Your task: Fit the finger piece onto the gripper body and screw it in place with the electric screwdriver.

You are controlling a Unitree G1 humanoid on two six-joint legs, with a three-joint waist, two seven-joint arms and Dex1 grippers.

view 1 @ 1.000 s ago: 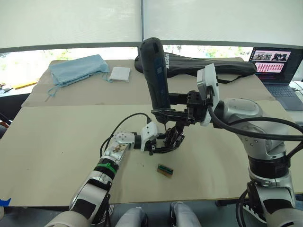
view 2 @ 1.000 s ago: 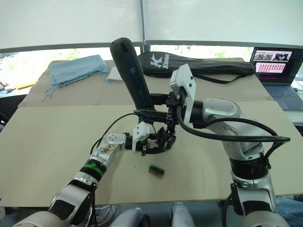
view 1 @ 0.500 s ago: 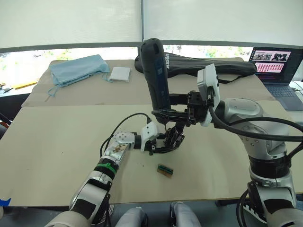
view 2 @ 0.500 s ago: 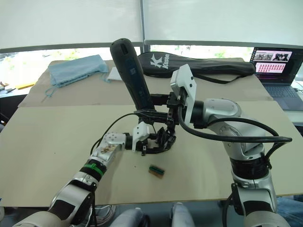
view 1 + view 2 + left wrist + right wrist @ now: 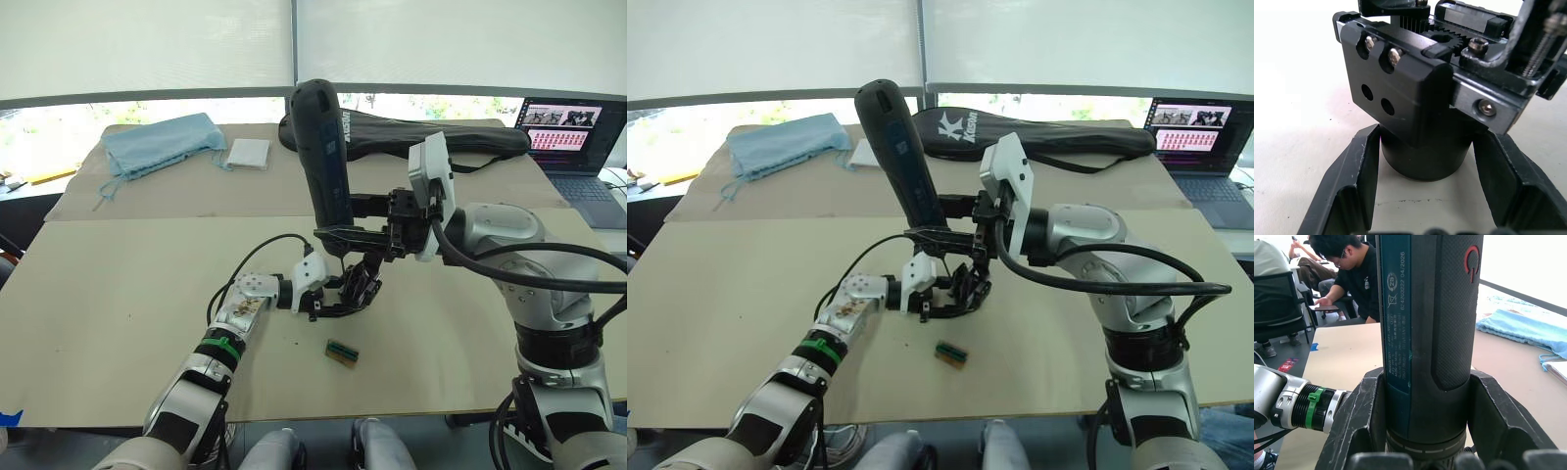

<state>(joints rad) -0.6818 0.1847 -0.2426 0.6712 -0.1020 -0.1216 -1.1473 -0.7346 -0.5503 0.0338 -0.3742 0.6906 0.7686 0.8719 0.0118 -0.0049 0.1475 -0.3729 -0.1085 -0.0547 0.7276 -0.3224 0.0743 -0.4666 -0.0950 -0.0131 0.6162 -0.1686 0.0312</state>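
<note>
My left gripper (image 5: 328, 302) is shut on the gripper body (image 5: 345, 294), a small black mechanism held low over the tan table (image 5: 118, 294). In the left wrist view the body (image 5: 1410, 83) shows gear teeth and screws, with its round base between my black fingers (image 5: 1359, 181). A black pointed finger (image 5: 370, 277) sticks up from it; I cannot tell the finger piece apart from the body. My right gripper (image 5: 338, 233) is shut on the electric screwdriver (image 5: 323, 157), which leans slightly with its tip just over the body. The right wrist view shows its barrel (image 5: 1430, 323) clamped between both fingers (image 5: 1361, 421).
A small green-and-tan block (image 5: 341, 352) lies just in front of the body. At the back are a blue cloth (image 5: 162, 142), a white pad (image 5: 248, 152), a long black bag (image 5: 441, 137) and a laptop (image 5: 573, 137). A seated person (image 5: 1352, 274) appears beyond the table.
</note>
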